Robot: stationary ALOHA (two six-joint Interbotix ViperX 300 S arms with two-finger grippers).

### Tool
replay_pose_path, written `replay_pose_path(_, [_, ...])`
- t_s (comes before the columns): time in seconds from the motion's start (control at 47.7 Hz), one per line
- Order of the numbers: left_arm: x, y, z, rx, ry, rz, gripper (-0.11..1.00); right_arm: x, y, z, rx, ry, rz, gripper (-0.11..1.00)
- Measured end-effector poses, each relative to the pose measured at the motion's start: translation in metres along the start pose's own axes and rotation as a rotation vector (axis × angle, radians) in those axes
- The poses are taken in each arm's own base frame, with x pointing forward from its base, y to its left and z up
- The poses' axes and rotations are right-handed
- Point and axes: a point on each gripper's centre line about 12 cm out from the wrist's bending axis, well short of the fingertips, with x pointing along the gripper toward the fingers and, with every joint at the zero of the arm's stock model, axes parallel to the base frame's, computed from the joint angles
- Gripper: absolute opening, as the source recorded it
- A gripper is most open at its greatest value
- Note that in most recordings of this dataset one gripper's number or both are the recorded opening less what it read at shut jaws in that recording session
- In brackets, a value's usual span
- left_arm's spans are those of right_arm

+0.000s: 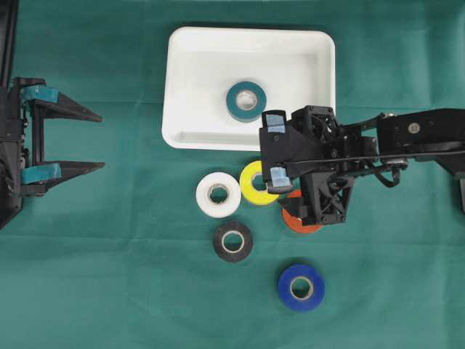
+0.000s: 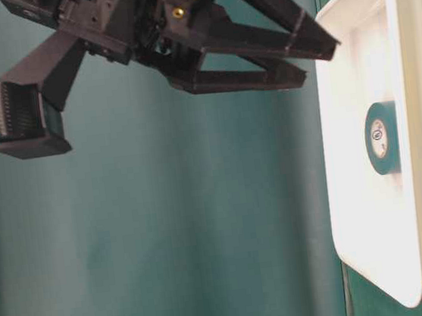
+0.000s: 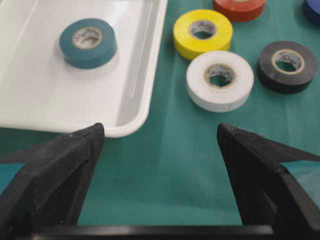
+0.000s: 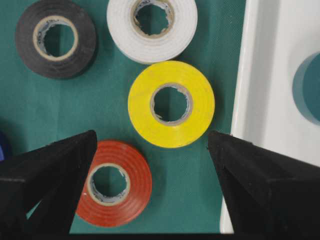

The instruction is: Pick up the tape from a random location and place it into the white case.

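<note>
- A teal tape roll [image 1: 246, 100] lies flat inside the white case [image 1: 182, 87], near the case's middle, at the upper centre of the overhead view.
- The right gripper [image 1: 275, 151] hangs over the case's lower right corner and the rolls below it, its jaws spread wide and holding nothing.
- In the right wrist view, a yellow tape roll [image 4: 171, 104] lies between the spread jaws, just beside the case's rim; a red tape roll [image 4: 111, 183] sits lower left of it.
- A white tape roll [image 1: 219, 194] touches the yellow one; a black tape roll [image 1: 233, 241] lies just below, and a blue tape roll [image 1: 301, 287] sits apart at the lower right.
- The left gripper [image 1: 98, 140] waits at the left edge, jaws spread, empty, well apart from the rolls on the green tabletop [image 1: 109, 291].
</note>
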Motion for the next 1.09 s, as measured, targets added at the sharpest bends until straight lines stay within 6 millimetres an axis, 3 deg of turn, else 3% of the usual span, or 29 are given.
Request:
replay_pose_path(0.231, [0.000, 0.000, 0.001, -0.002, -0.002, 0.000, 0.94, 0.015, 0.001, -0.002, -0.002, 0.022, -0.001, 0.91])
replay_pose_path(0.629, [0.000, 0.000, 0.001, 0.000, -0.002, 0.000, 0.94, 0.065, 0.003, -0.009, -0.007, 0.042, 0.002, 0.91])
replay_pose_path(1.09, [0.000, 0.000, 0.000, -0.002, 0.000, 0.000, 0.94, 0.102, 0.005, -0.018, -0.009, 0.058, 0.005, 0.91])
